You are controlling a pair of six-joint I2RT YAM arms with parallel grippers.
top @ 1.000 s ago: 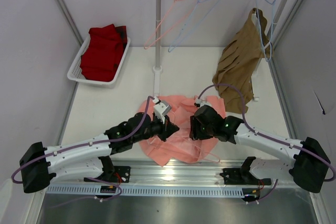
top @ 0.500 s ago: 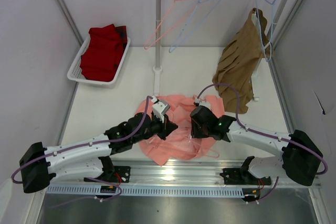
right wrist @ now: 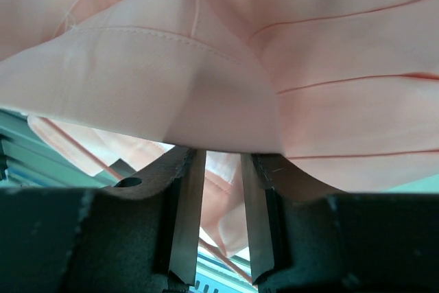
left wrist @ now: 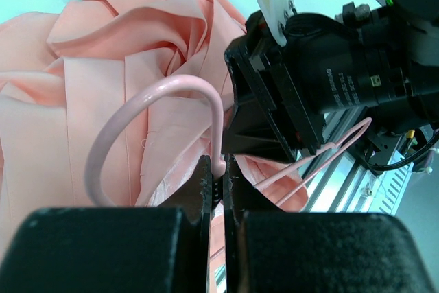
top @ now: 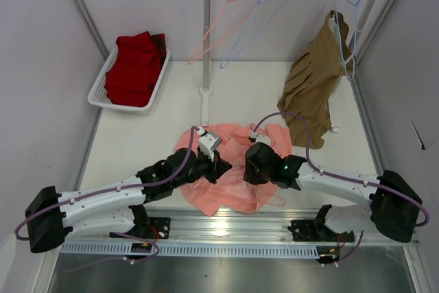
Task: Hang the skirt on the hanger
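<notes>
Two hands meet low over the near table, where the skirt lies heaped: our left hand clenched on the thin, stiff hanger at its hook, our right hand slightly parted against soft, slippery cloth, which we judge best pinched along its stitched edge.

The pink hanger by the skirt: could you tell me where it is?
In the top view the hanger lies on the skirt, near centre, between the right tool and the left tool, which pinches the base of its hook.
</notes>
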